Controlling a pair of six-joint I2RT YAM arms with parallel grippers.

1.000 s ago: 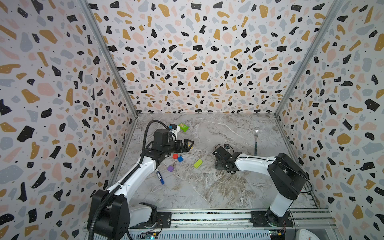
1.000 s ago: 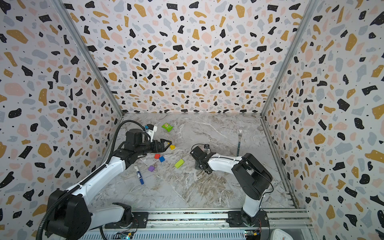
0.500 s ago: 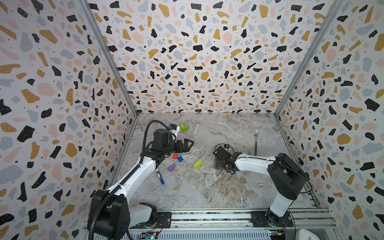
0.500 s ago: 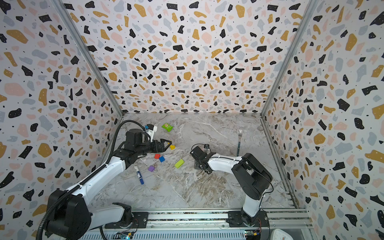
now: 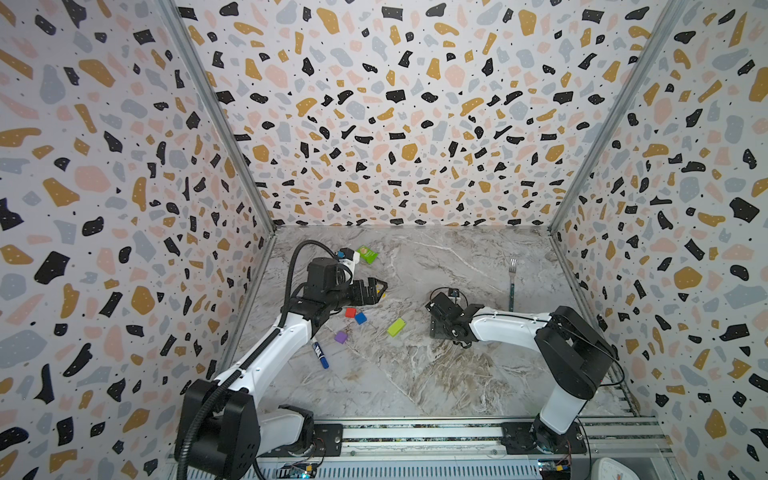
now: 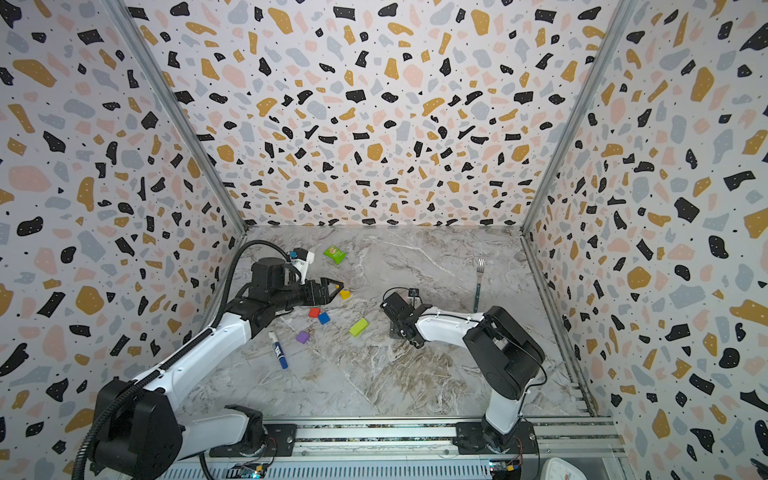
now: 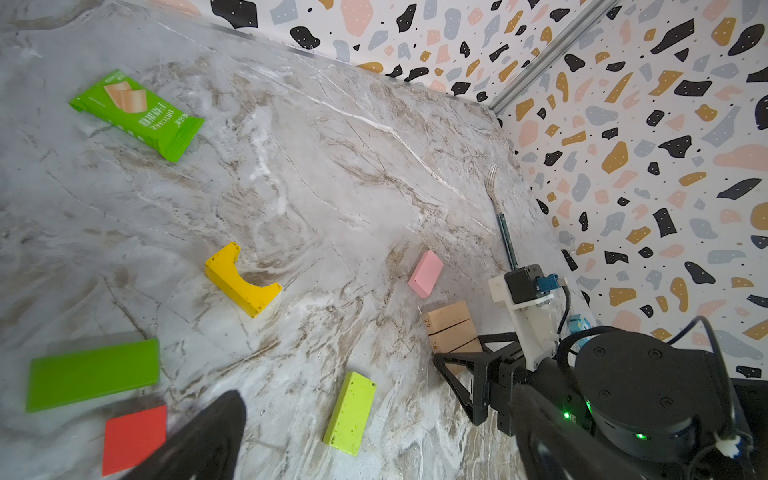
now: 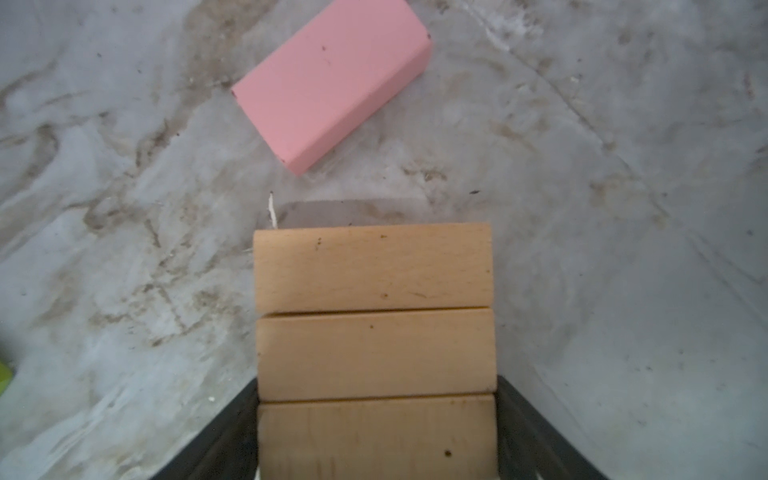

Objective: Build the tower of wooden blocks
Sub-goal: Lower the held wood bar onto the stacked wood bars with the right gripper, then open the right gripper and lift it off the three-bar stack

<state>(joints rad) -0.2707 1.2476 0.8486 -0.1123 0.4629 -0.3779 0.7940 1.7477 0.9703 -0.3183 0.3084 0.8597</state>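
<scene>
Top views, change: nothing shifted against half a second or a second ago; arms and loose blocks in the same spots.
Top views, left gripper: fingers spread wide, empty, hanging just short of the yellow arch.
Top views, loose blocks: red cube and blue cube close together, purple cube and lime bar nearer the front, all flat on the table.
Top views, right gripper: low on the table near the middle, hiding whatever lies under it.
Left wrist: three tan bars side by side and touching; pink bar just beyond, apart; green bar close under the camera.
Right wrist: fingers against both ends of the nearest tan bars, no gap seen, so closed on them; how firmly, cannot tell.
Tower: base row only, nothing stacked yet.
Meaning: probably a pause to square up the base before letting go; pink bar the likely next piece.
</scene>
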